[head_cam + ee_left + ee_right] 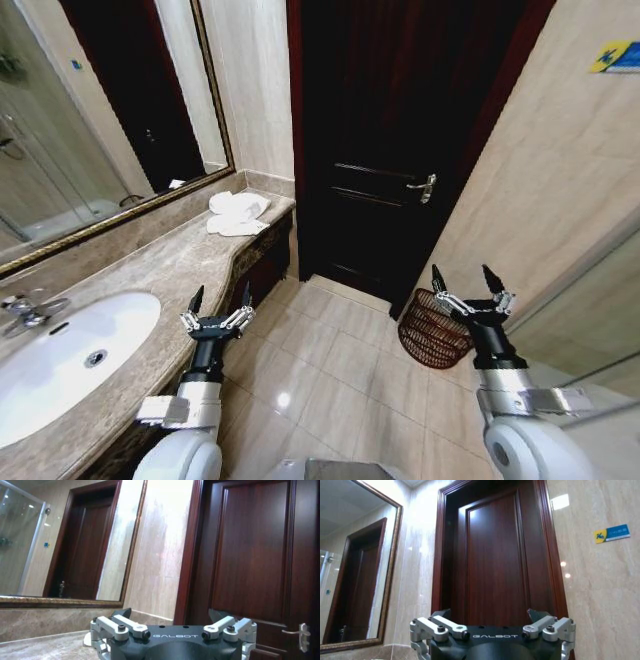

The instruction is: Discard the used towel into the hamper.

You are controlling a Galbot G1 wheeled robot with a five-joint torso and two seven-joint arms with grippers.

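Note:
A crumpled white towel (236, 212) lies at the far end of the marble counter (170, 262), near the door; a bit of it (88, 638) peeks out beside my left gripper's body in the left wrist view. The hamper (434, 329), a dark red-brown wire basket, stands on the floor by the right wall, close to the door. My left gripper (219, 298) is held open and empty beside the counter's front edge, well short of the towel. My right gripper (469, 279) is open and empty, hovering just above and in front of the hamper.
A white sink (62, 360) with a chrome tap (28, 310) is set into the counter at the near left. A large mirror (90, 110) hangs above it. A dark wooden door (395, 140) with a lever handle (424, 186) closes the far end. Tiled floor (320, 370) lies between counter and wall.

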